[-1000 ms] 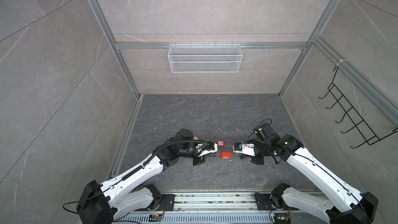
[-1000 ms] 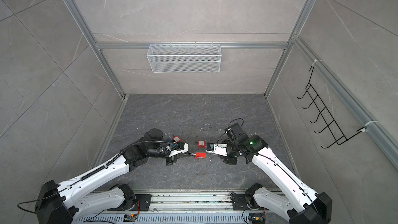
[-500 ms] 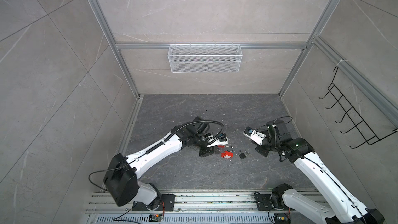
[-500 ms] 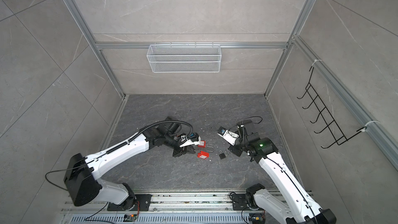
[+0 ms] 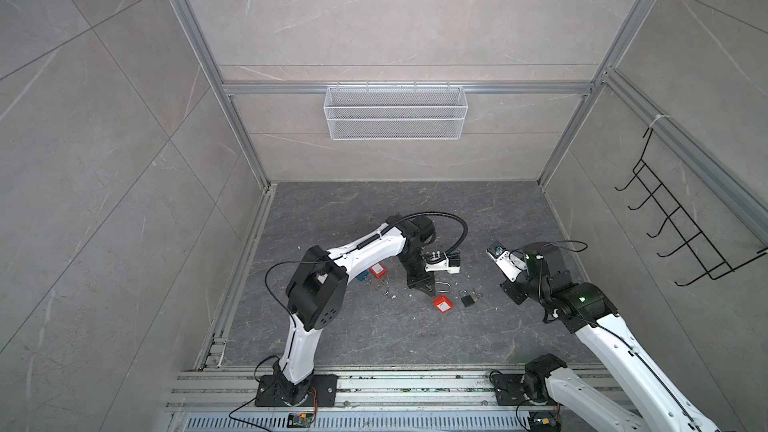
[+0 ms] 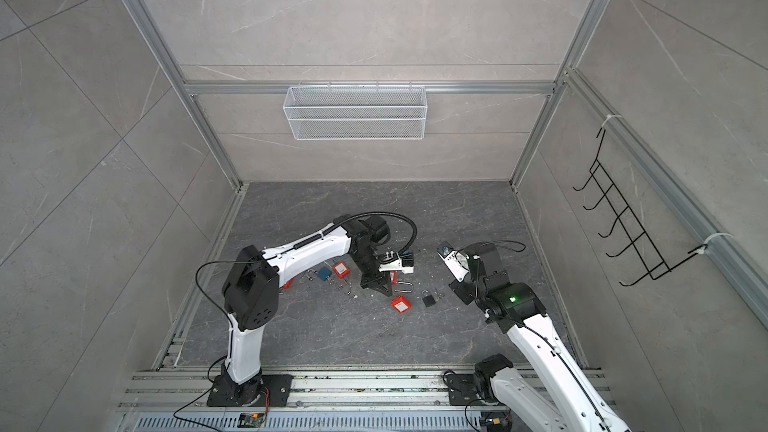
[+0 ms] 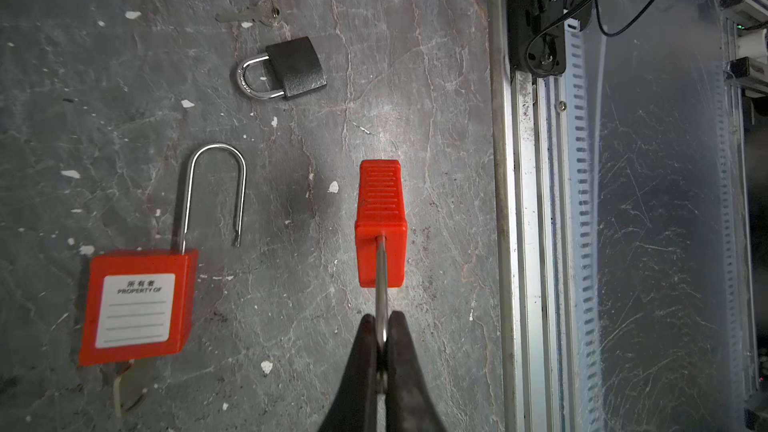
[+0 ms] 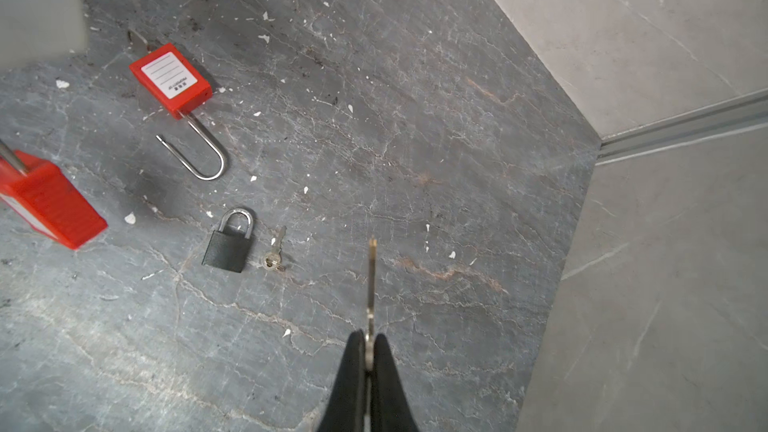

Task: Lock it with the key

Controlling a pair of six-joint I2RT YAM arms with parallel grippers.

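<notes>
My left arm (image 5: 361, 249) bends high at the elbow and reaches inward, wrist turned down, so my left claw (image 7: 383, 324) points down at a slant, pinched tight on the shackle of the red padlock (image 7: 381, 222). My right claw (image 8: 370, 340) (equally tight) grips a key (image 8: 371, 276), my right arm (image 5: 582, 305) leaning inward.

Top views look down from high; wrist views look closely floorward, sharing the black padlock (image 7: 296, 68).
</notes>
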